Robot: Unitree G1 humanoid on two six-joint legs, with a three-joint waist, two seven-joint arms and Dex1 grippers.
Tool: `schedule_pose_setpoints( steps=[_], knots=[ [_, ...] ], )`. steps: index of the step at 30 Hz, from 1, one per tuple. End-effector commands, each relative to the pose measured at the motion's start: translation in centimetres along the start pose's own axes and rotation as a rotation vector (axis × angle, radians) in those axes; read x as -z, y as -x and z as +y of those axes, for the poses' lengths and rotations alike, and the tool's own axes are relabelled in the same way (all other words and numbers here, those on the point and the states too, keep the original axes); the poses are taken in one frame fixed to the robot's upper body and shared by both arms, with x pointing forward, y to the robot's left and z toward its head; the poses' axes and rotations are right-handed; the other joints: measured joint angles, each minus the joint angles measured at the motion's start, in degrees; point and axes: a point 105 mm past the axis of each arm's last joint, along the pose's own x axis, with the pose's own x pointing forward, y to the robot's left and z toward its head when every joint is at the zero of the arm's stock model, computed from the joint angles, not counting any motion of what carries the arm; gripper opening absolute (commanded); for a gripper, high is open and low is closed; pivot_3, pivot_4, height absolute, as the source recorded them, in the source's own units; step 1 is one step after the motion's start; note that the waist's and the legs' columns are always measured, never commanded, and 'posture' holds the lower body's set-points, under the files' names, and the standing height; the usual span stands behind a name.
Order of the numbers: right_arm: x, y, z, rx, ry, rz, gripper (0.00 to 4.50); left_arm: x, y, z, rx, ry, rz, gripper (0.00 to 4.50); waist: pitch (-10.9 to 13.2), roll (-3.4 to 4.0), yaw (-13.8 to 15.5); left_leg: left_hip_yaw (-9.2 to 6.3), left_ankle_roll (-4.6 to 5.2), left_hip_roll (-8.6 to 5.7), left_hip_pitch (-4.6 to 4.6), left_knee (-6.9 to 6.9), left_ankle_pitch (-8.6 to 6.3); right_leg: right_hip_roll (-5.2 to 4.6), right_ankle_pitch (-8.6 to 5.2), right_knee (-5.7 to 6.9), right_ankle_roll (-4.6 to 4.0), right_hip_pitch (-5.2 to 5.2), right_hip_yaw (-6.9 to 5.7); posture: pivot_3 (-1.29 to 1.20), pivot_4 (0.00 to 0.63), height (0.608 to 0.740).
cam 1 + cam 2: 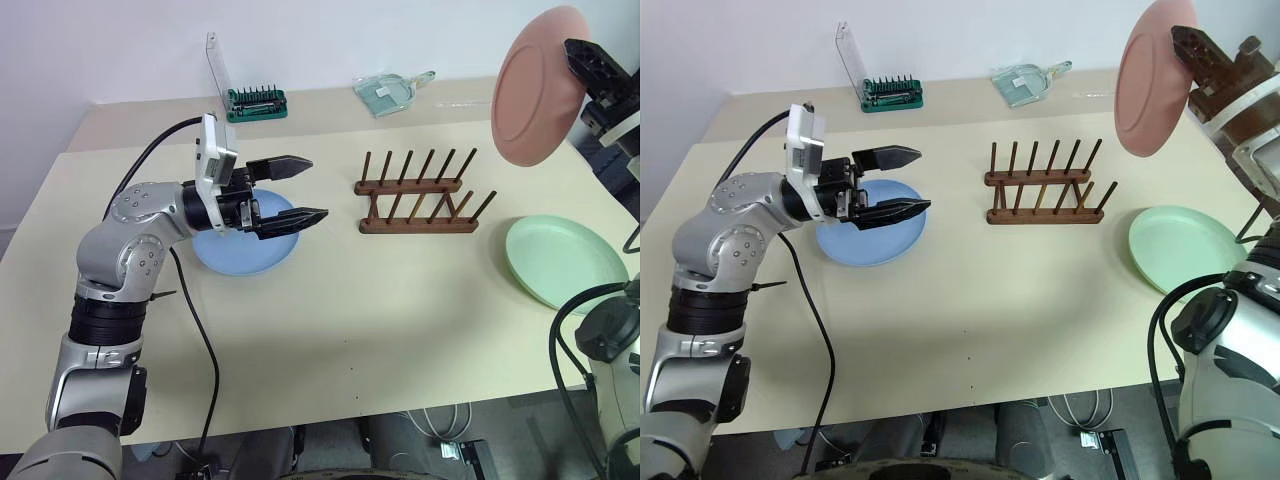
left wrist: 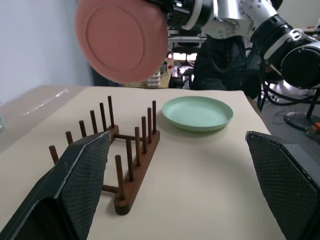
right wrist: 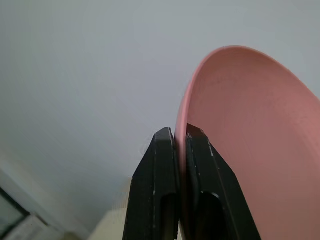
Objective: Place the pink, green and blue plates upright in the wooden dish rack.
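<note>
Pinching the pink plate by its rim, my right gripper holds something light, stiff, probably slippery; left gripper hangs open.

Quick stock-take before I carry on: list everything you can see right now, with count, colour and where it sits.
pink plate: one, pink, held up in the air by its rim, above the table's far right
green plate: one, pale green, flat on the table right of the rack
blue plate: one, light blue, flat on the table left of the rack, under the left pincer
wooden dish rack: one, dark brown, table centre, no plates in it
bit holder: one, green with clear lid raised, far edge
dustpan: one, clear greenish, far edge
table: one, beige
left pincer: black, open, pointing toward the rack
right pincer: black, shut on the pink plate's rim
</note>
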Motion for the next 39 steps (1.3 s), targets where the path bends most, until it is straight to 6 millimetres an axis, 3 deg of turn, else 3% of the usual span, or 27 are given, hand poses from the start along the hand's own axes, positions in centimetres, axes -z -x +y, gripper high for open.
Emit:
schedule_pose_setpoints(
  steps=[1, 17, 25, 32, 37, 39],
  knots=[
    [-1.5, 0.0, 3.1, -0.123, -0.039, -0.057, 0.00, -1.5, -0.1, 0.1, 0.000, -0.055, -0.037, 4.45, 0.0, 0.00, 0.0, 0.00, 0.00, 0.00, 0.00, 0.00, 0.00, 0.00, 0.00, 0.00, 0.01, 0.00, 0.00, 0.00, 0.150, 0.735],
    [1.1, 1.5, -0.4, -0.004, -0.180, -0.063, 0.00, -1.6, -0.3, 0.6, -0.040, -0.082, -0.040, 4.45, 0.0, 0.03, 0.0, 0.04, 0.03, 0.00, -0.01, 0.04, -0.01, 0.00, 0.04, 0.01, 0.07, 0.00, 0.02, 0.00, 0.150, 0.735],
    [1.3, 1.7, -0.5, 0.023, -0.164, -0.062, 0.00, -1.7, -0.2, 0.6, -0.045, -0.089, -0.035, 4.45, 0.0, 0.03, -0.1, 0.04, 0.04, 0.00, 0.00, 0.04, -0.02, 0.01, 0.04, 0.01, 0.07, 0.00, 0.03, 0.00, 0.150, 0.735],
    [4.2, 1.4, -0.8, 0.006, -0.124, -0.027, 0.00, -1.4, -0.2, 0.7, -0.049, -0.087, -0.021, 4.45, 0.0, 0.04, -0.2, 0.05, 0.05, 0.00, 0.01, 0.06, -0.02, 0.01, 0.04, 0.01, 0.08, 0.01, 0.03, 0.00, 0.150, 0.735],
    [5.0, 1.1, -1.7, 0.025, -0.119, -0.027, 0.00, -1.4, -0.3, 0.8, -0.051, -0.091, -0.014, 4.45, 0.0, 0.05, -0.2, 0.06, 0.04, 0.00, 0.00, 0.06, -0.02, 0.01, 0.04, 0.03, 0.08, -0.02, 0.04, 0.00, 0.150, 0.735],
    [5.0, 1.1, -2.4, 0.055, -0.106, -0.030, 0.70, -1.4, -0.2, 0.7, -0.054, -0.093, -0.008, 4.50, 0.0, 0.05, -0.2, 0.06, 0.04, 0.00, 0.00, 0.06, -0.01, 0.01, 0.04, 0.03, 0.08, -0.02, 0.04, 0.00, 0.150, 0.735]
  ],
)
